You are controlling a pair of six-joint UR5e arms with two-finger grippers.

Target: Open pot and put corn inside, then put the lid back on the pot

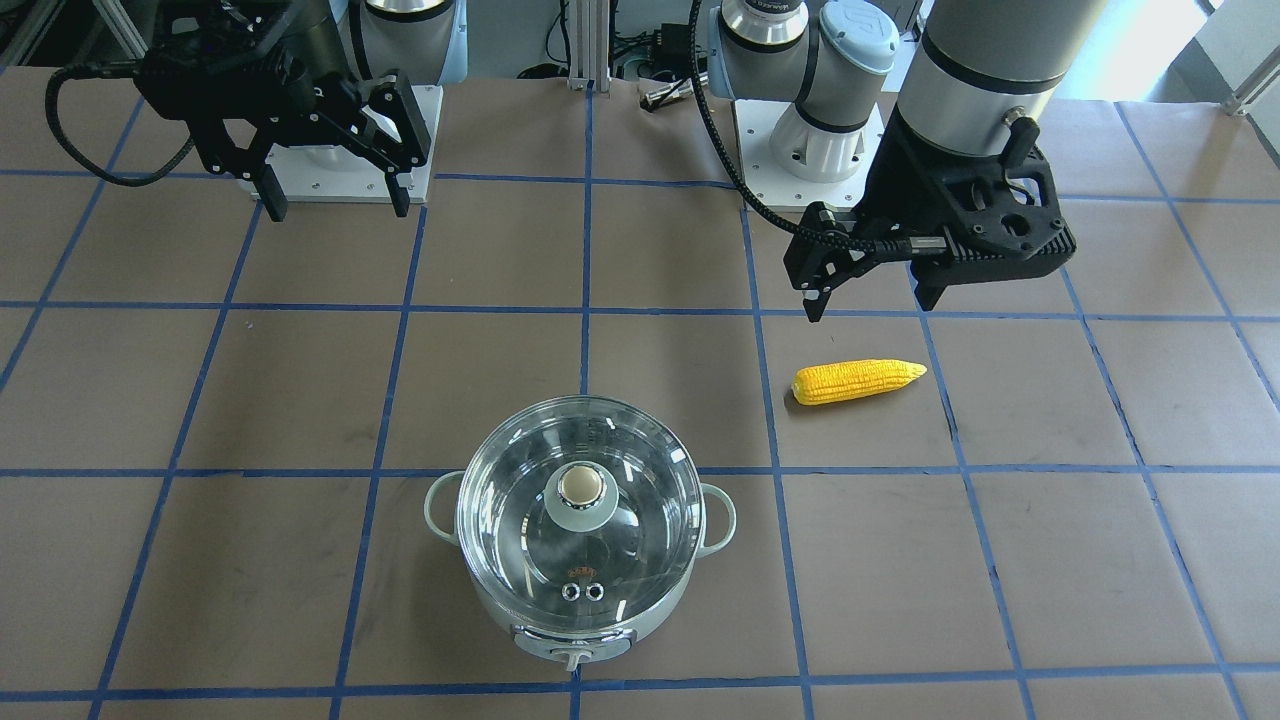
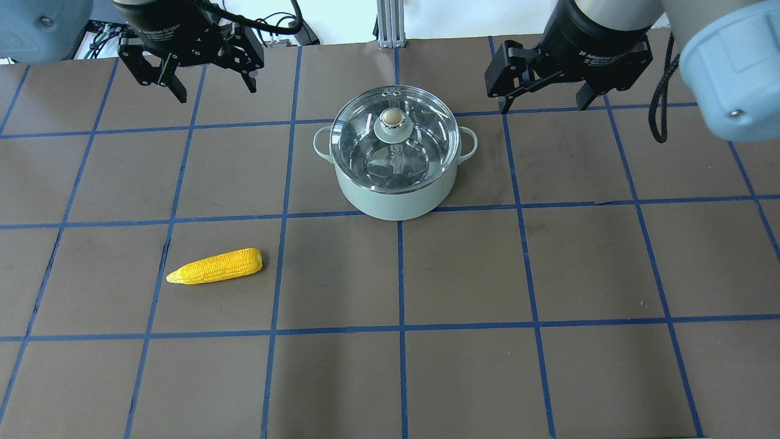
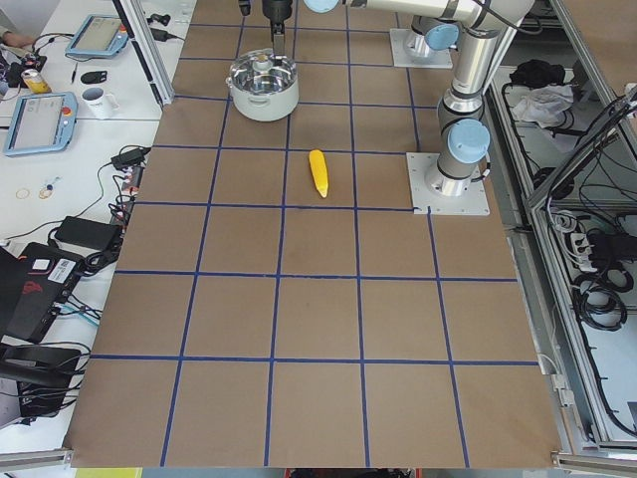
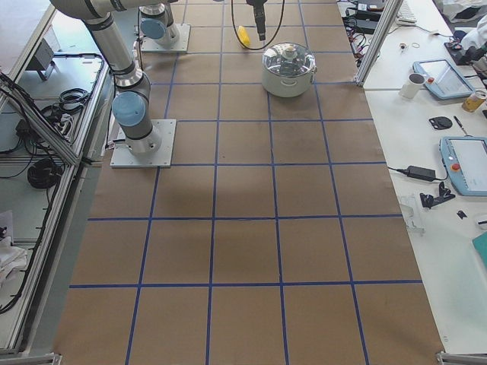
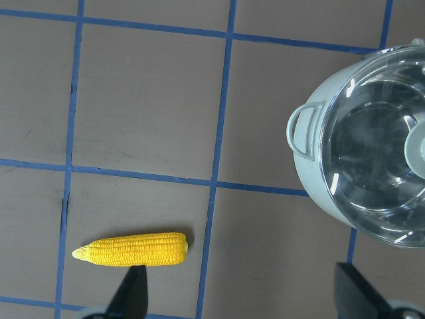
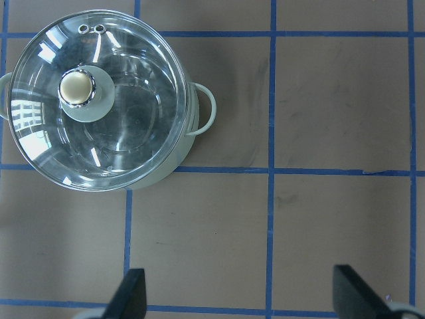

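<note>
The pot (image 2: 396, 198) stands at mid-table with the glass lid (image 2: 390, 122) shut on it; both also show in the front view, the pot (image 1: 572, 643) under the lid (image 1: 580, 487). The corn (image 2: 214, 266) lies flat on the paper, apart from the pot, on my left side (image 1: 858, 381). My left gripper (image 1: 868, 305) hangs open and empty above the table near the corn, which shows in its wrist view (image 5: 131, 249). My right gripper (image 1: 337, 207) is open and empty, high and off to the pot's side; its wrist view shows the lid (image 6: 78, 88).
Brown paper with a blue tape grid covers the table. The arms' base plates (image 1: 800, 150) sit at the robot's edge. Side desks hold tablets and a mug (image 3: 100, 100), beyond aluminium posts (image 4: 373, 46).
</note>
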